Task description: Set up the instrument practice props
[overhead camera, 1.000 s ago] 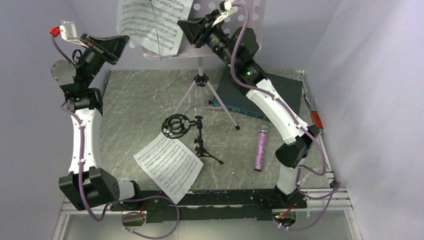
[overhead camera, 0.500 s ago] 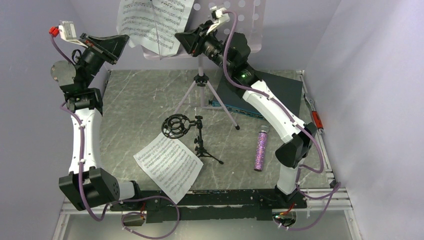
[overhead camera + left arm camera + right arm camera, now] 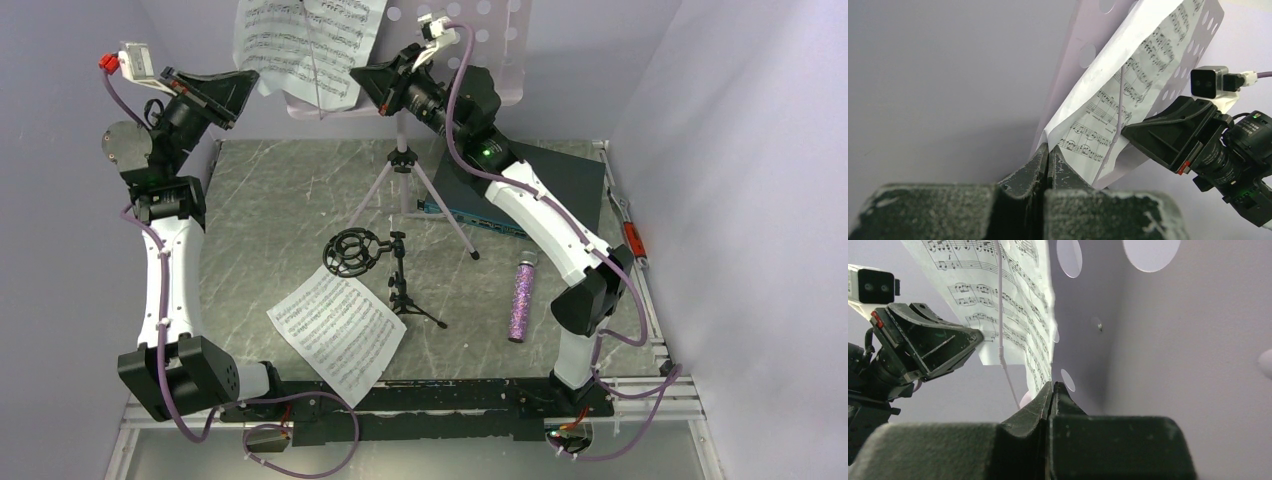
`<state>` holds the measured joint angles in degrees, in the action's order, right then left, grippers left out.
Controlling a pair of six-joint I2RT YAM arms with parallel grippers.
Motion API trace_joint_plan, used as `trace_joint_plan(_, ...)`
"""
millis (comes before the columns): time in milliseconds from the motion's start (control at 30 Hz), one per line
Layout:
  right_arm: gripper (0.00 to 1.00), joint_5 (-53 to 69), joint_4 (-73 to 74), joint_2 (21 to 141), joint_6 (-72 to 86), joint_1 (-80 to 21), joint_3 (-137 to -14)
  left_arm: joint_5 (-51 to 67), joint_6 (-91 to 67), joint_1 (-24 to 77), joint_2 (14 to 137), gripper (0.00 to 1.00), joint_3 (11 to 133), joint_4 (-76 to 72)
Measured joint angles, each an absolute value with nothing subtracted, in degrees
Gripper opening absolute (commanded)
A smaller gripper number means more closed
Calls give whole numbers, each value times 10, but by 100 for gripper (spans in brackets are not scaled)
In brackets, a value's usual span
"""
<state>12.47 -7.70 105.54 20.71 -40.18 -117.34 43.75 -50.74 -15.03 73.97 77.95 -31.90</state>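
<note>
Left wrist view: my left gripper (image 3: pixel 1048 152) is clenched, its fingertips meeting at the lower corner of the sheet-music page (image 3: pixel 1113 95) on the music stand (image 3: pixel 1083 40); whether paper is nipped between them I cannot tell. Right wrist view: my right gripper (image 3: pixel 1052 390) is likewise closed, with its tips at the page's opposite lower edge, close to the perforated desk. Over the last second the right gripper slid down the overhead frame, to the page, then halted; the left arm did not move. I judge the first page seated and being squared. Unplaced below are the second page (image 3: pixel 337 330) at lower centre, the small black tripod (image 3: pixel 400 280) just beside it, and the purple microphone (image 3: pixel 522 298) right of centre, all on the marbled grey table (image 3: pixel 270 200). A dark box (image 3: pixel 560 190) lies behind, and plain lilac walls (image 3: pixel 750 150) enclose the cell.
</note>
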Motion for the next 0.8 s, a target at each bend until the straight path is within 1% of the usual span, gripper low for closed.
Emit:
trace_joint_plan(533, 0, 111, -69, 1049, 183, -402, -1199, 444, -503, -150, 732, 3, 735, -297)
trace_joint_plan(667, 0, 108, -69, 1049, 182, -402, -1199, 450, -503, -150, 729, 5, 733, -293)
trace_joint_plan(733, 3, 107, -69, 1049, 182, -402, -1199, 452, -503, -150, 729, 9, 733, -293)
trace_joint_plan(800, 8, 105, -69, 1049, 182, -402, -1198, 452, -503, -150, 729, 18, 733, -292)
